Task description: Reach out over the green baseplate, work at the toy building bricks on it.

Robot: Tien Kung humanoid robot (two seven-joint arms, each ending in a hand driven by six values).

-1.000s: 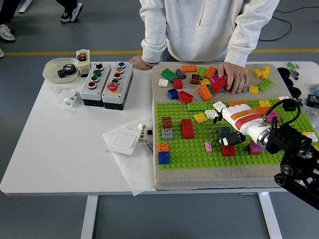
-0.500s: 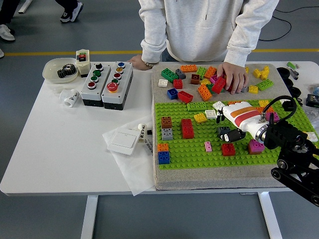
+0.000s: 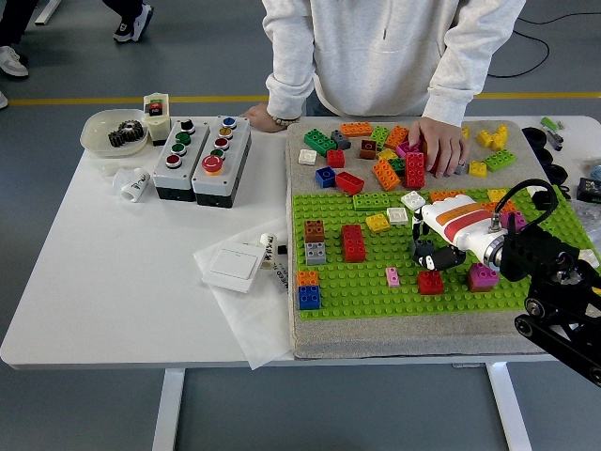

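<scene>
Right robot hand [image 3: 434,256]: mine, low over flat green studded baseplate [image 3: 357,282]; dark fingers curled around nothing I can confirm, at dark grey brick behind small red brick [image 3: 430,281].

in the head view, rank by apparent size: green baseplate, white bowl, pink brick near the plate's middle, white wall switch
1. green baseplate
2. white bowl and white wall switch, which look alike in size, so no ranking
3. pink brick

White right hand [image 3: 441,246] with orange stripes (black fingers), black cabled arm [image 3: 554,291].
</scene>
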